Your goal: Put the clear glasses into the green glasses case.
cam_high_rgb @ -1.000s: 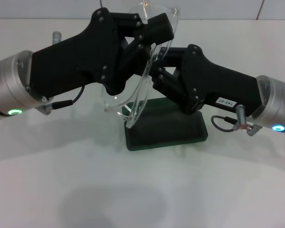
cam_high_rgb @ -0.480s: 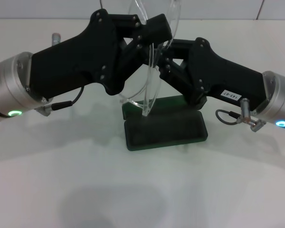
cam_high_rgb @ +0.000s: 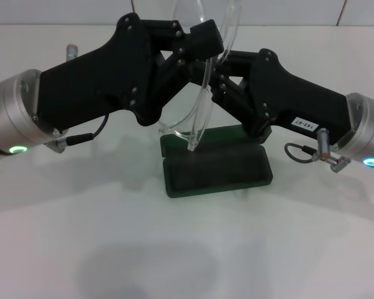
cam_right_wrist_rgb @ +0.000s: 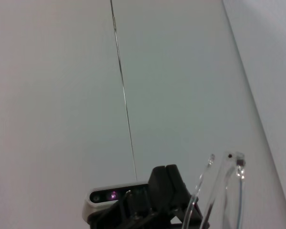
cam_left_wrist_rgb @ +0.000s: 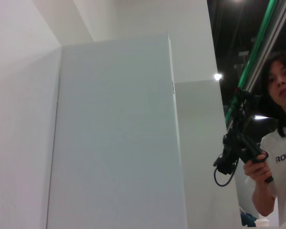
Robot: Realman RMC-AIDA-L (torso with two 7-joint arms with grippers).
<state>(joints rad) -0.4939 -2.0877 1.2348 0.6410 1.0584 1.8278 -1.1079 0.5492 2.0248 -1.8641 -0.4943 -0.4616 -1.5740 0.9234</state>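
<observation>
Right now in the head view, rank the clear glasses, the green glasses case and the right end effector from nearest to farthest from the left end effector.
1. Clear glasses: held up at the left end effector, above the case.
2. Right end effector: just beside it on the right, also at the glasses; close behind first place.
3. Green glasses case: open on the table, below both.

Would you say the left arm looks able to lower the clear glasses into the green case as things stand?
Probably yes: the left gripper holds the clear glasses above the open green glasses case, nothing lying between; the right gripper crowds alongside.
</observation>
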